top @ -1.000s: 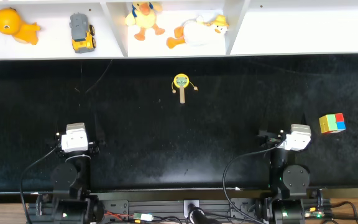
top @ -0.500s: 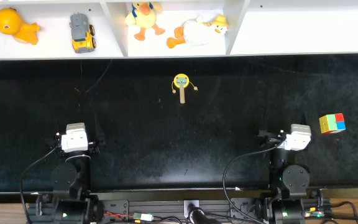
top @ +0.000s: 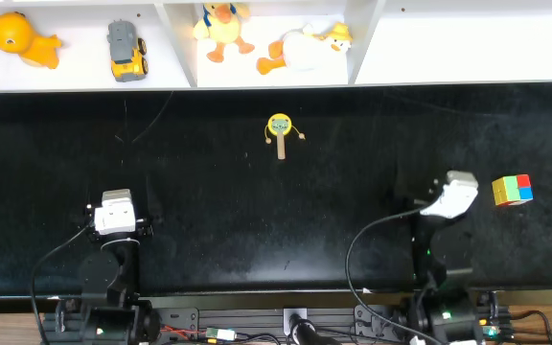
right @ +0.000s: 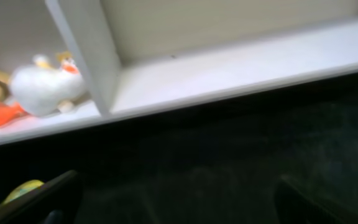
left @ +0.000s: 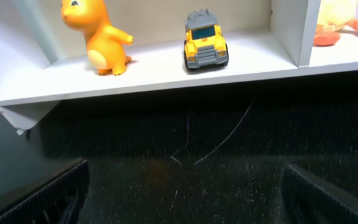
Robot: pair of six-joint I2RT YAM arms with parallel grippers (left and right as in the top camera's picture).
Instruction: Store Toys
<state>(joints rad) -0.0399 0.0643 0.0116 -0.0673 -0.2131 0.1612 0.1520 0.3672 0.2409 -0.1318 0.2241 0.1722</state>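
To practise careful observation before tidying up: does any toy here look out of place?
Yes. The rattle drum and the colour cube lie loose on the black mat, not in the white shelf.

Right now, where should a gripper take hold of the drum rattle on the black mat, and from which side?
Probably the wooden handle, from above, closing across its width. The rattle lies flat with the handle pointing toward the arm bases; its round head with side beads looks wider and harder to pinch.

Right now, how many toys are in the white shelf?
4: orange figure and yellow truck in the left compartment, yellow plush duck and white plush duck in the middle one. More may hide beyond the top edge.
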